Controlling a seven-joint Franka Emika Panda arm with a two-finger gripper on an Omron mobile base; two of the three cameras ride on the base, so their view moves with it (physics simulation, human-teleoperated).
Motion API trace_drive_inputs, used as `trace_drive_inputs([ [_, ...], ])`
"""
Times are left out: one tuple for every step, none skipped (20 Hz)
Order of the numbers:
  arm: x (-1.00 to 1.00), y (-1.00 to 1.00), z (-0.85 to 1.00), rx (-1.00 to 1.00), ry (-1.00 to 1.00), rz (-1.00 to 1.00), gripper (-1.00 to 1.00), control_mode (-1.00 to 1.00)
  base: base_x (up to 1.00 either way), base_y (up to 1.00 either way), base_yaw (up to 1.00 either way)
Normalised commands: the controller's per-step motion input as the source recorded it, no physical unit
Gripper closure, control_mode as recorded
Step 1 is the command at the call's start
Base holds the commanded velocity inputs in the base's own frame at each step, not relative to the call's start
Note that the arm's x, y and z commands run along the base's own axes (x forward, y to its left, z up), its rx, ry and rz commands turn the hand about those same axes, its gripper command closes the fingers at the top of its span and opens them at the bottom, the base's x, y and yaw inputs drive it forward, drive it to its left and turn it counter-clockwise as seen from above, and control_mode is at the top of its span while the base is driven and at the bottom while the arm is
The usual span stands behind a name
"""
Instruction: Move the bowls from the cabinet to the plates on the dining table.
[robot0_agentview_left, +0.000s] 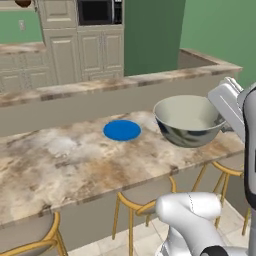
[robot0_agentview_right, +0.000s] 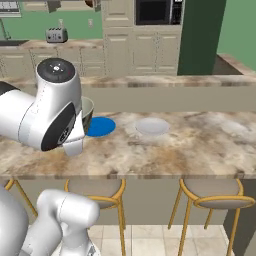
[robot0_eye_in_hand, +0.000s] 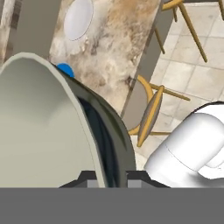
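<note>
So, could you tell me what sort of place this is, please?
Most likely a home kitchen with a bar-height dining table: yellow-framed stools stand along it, and a built-in microwave and a toaster sit among beige cabinets behind.

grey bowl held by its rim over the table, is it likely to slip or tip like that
Probably somewhat slippery: the grey bowl looks glossy, and the fingers pinch only its thin rim. Held at one edge, it may swing or tilt. Its rounded underside could rock on the blue plate.

Silver toaster on far worktop; black microwave above.
</note>
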Motion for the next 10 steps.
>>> trace_drive_inputs([
  [0.00, 0.00, 0.00, 0.00, 0.00, 0.00, 1.00, 1.00, 0.87, 0.00, 0.21],
  [0.00, 0.00, 0.00, 0.00, 0.00, 0.00, 1.00, 1.00, 0.74, -0.04, 0.19],
  [0.00, 0.00, 0.00, 0.00, 0.00, 0.00, 1.00, 1.00, 0.71, -0.10, 0.19],
  [0.00, 0.00, 0.00, 0.00, 0.00, 0.00, 1.00, 1.00, 0.72, -0.09, 0.20],
  [0.00, 0.00, 0.00, 0.00, 0.00, 0.00, 1.00, 1.00, 0.71, -0.12, 0.21],
  [0.00, 0.00, 0.00, 0.00, 0.00, 0.00, 1.00, 1.00, 0.72, -0.14, 0.23],
  [0.00, 0.00, 0.00, 0.00, 0.00, 0.00, 1.00, 1.00, 0.70, -0.14, 0.24],
  [0.00, 0.00, 0.00, 0.00, 0.00, 0.00, 1.00, 1.00, 0.71, -0.21, 0.24],
  [0.00, 0.00, 0.00, 0.00, 0.00, 0.00, 1.00, 1.00, 0.79, -0.29, 0.24],
  [0.00, 0.00, 0.00, 0.00, 0.00, 0.00, 1.00, 1.00, 0.79, -0.26, 0.24],
])
